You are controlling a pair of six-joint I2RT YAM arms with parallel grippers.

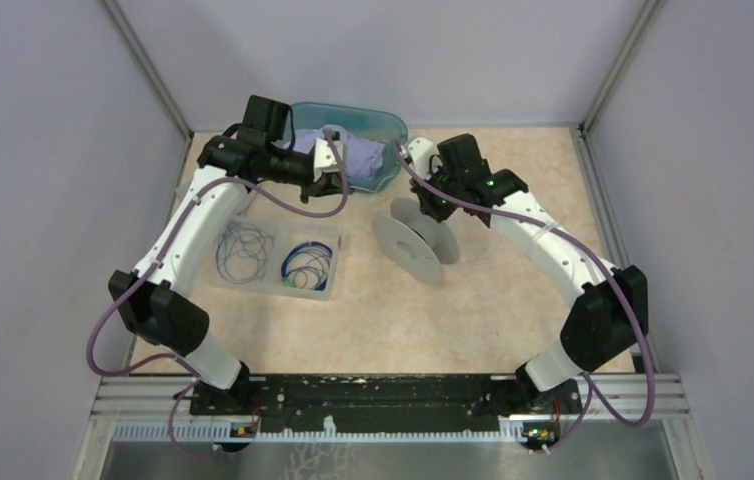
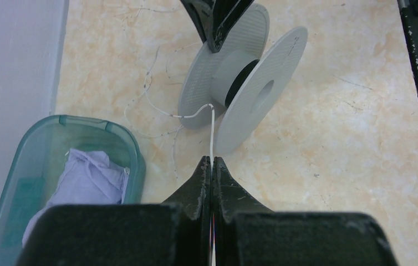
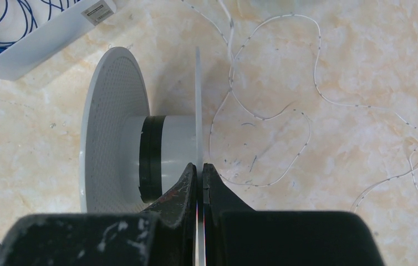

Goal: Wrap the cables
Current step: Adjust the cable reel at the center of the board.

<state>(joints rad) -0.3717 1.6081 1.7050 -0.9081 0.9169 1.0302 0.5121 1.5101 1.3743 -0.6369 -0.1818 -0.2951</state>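
Observation:
My left gripper (image 2: 212, 162) is shut on the whitish cable (image 2: 213, 133), which runs from the fingertips to a kink and then hangs loosely past the flange of the grey spool (image 2: 262, 83). The rest of that cable (image 3: 232, 50) lies in loose loops on the table beyond the spool. My right gripper (image 3: 200, 167) is shut on the thin edge of one spool flange (image 3: 198, 100) and holds the spool (image 1: 408, 245) tilted on the table. From above, the left gripper (image 1: 331, 180) is by the teal bin and the right gripper (image 1: 433, 205) is at the spool's top. Blue cables (image 1: 308, 262) lie coiled in a tray.
A white tray (image 1: 313, 293) with the blue coils sits left of the spool, its corner showing in the right wrist view (image 3: 46, 41). A teal bin (image 2: 107, 126) holding purple cloth (image 2: 85, 177) stands at the back. Grey walls close in on both sides.

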